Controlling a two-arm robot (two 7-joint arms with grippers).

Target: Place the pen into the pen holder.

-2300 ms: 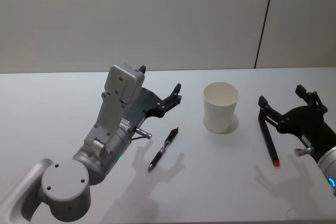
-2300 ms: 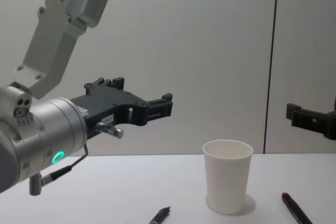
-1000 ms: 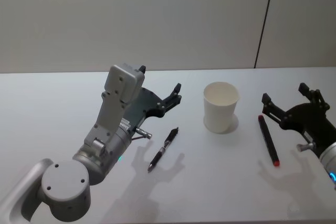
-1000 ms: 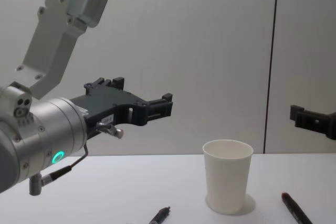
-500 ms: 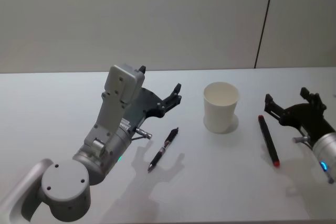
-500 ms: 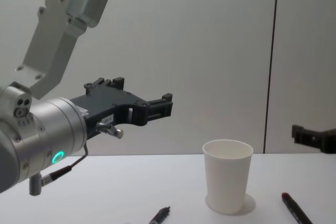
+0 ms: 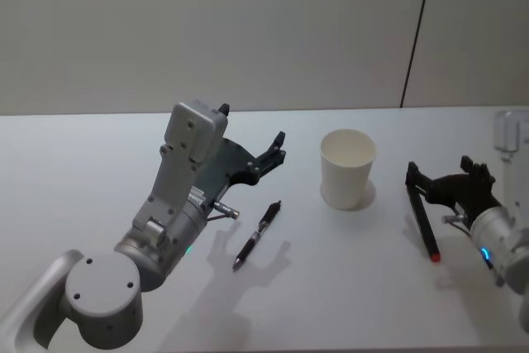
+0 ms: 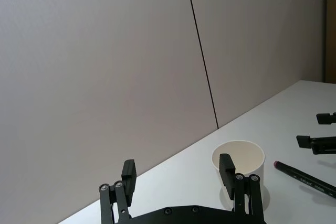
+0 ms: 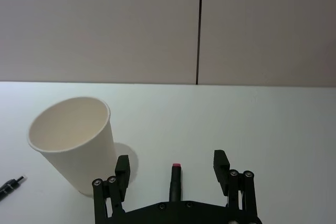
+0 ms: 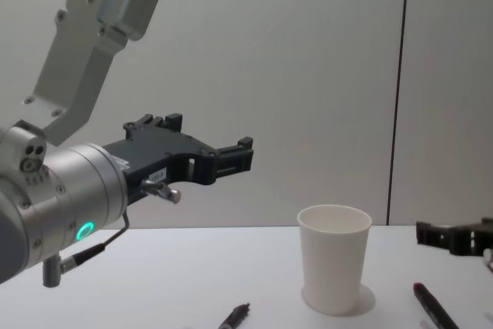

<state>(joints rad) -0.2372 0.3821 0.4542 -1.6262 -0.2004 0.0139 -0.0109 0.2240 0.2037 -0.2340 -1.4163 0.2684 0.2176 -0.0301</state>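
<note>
My right pincer [image 7: 438, 171] is spread wide, low over the far end of the red-tipped pen [image 7: 423, 225] lying just right of the pen holder [image 7: 348, 169] (left pincer [image 8: 177, 167] is parked wide open, up on the left), so tbh closing off-centre could just roll it sideways out of my grip.

The head view looks steeply down on the table [image 7: 99, 146] from above. The chest view sits low, facing the wall [image 10: 308, 75] across it. Both wrist views look forward, near the paper cup [image 7: 347, 168], which all four share; the right one is probably nearer.
</note>
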